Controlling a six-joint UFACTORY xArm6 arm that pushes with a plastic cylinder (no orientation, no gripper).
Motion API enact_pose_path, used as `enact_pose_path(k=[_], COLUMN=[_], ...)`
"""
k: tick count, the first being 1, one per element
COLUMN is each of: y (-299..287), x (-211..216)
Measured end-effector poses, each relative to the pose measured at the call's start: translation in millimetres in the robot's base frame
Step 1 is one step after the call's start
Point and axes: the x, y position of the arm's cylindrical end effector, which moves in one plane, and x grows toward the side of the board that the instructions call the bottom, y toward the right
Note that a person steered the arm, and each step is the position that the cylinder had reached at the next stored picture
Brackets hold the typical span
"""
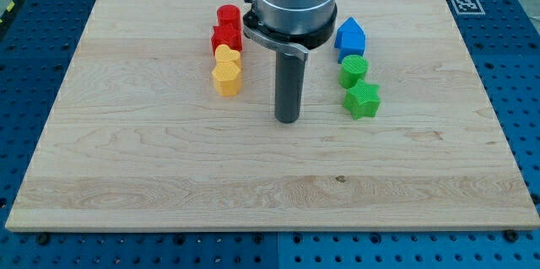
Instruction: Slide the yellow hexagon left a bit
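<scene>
Two yellow blocks stand close together left of the board's centre. The lower one (227, 78) looks like the hexagon. The upper yellow block (225, 53) is smaller in view, its shape a heart, and it sits against the hexagon's top side. My tip (288, 121) is down at the board to the right of the yellow hexagon and a little below it, with a clear gap between them. The arm's grey body hides the board directly above the rod.
A red cylinder (227, 16) and a red block (226, 38) line up above the yellow pair. To the right of the rod stand a blue triangular block (350, 37), a blue cube, a green cylinder (354, 70) and a green star (363, 99). The wooden board (126, 176) lies on a blue perforated table.
</scene>
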Motion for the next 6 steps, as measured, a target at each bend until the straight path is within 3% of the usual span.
enact_pose_path(k=[3, 5, 6], y=[-60, -107, -89], x=[-55, -61, -35])
